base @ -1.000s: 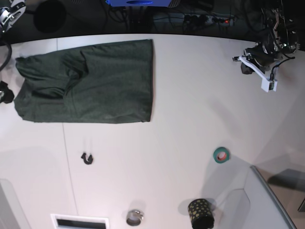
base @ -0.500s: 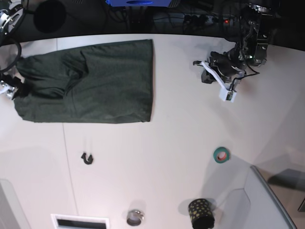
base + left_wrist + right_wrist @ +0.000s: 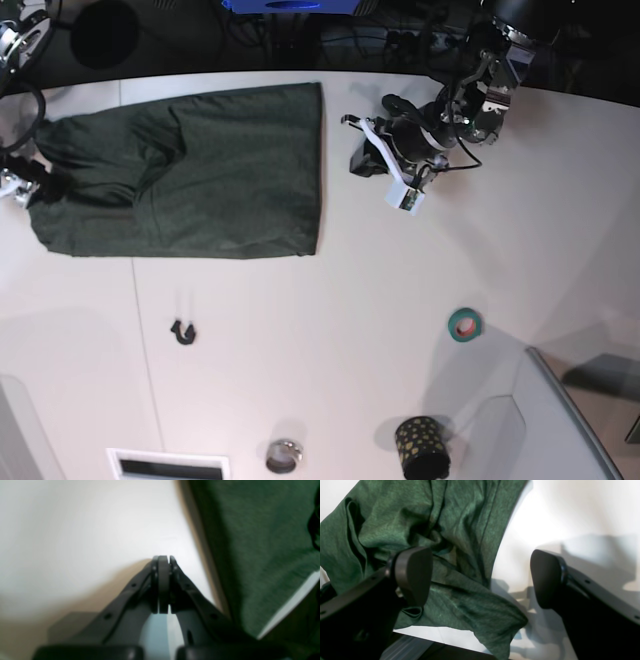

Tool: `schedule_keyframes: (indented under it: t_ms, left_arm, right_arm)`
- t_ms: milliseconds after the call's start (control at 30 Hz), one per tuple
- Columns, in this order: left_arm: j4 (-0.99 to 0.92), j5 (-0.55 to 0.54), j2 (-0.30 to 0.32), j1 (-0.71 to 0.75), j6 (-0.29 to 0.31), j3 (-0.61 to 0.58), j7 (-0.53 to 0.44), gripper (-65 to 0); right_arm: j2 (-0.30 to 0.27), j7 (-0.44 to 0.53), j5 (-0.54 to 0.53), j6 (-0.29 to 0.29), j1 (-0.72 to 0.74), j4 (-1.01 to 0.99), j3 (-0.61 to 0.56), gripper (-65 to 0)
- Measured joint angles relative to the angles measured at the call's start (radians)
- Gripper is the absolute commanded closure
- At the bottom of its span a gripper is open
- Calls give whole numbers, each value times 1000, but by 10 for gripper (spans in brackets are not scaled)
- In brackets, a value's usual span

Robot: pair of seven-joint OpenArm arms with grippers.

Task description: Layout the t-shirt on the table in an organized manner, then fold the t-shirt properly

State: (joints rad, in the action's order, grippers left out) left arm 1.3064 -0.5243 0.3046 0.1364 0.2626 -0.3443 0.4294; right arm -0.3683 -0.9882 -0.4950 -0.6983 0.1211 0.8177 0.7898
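Away from t-shirt: tape roll, dotted cup.

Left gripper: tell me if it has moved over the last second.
Yes. In the base view the left gripper, shut, has travelled leftward, away from the table's right side toward the t-shirt's straight right edge.

Dark green short-sleeved fabric t-shirt lies on the large white table, far-left part in base view. Left arm's tool sits just right of the shirt's right edge. Right arm's tool at the shirt's left end. Green tape roll near-right; black dotted cup nearer; small black clip below the shirt.
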Motion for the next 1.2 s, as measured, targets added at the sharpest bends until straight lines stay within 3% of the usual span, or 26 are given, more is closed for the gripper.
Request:
schedule_keyframes:
  t_ms: [267,533,767,1000,1200]
  left_arm:
    - [-8,19,-54,-42,-12,-16,24,0]
    - [-9,19,-59,-51,-4,-16,27,0]
    - [-9,19,-76,-56,-8,-15,27,0]
    - [-11,19,-85,-87,-8,-50,25,0]
    - [-45,18,-93,-110,-8,-58,27,0]
  right_arm:
    - [37,11,-11,-3,8,14,-60,-575]
    - [55,15,-41,-14,13,13,-80,-573]
    - [56,-38,-60,-21,-12,40,-80,-573]
    - [116,-53,-58,-19,-39,117,-80,-573]
    - [121,-52,-61,-21,-39,124,-141,-572]
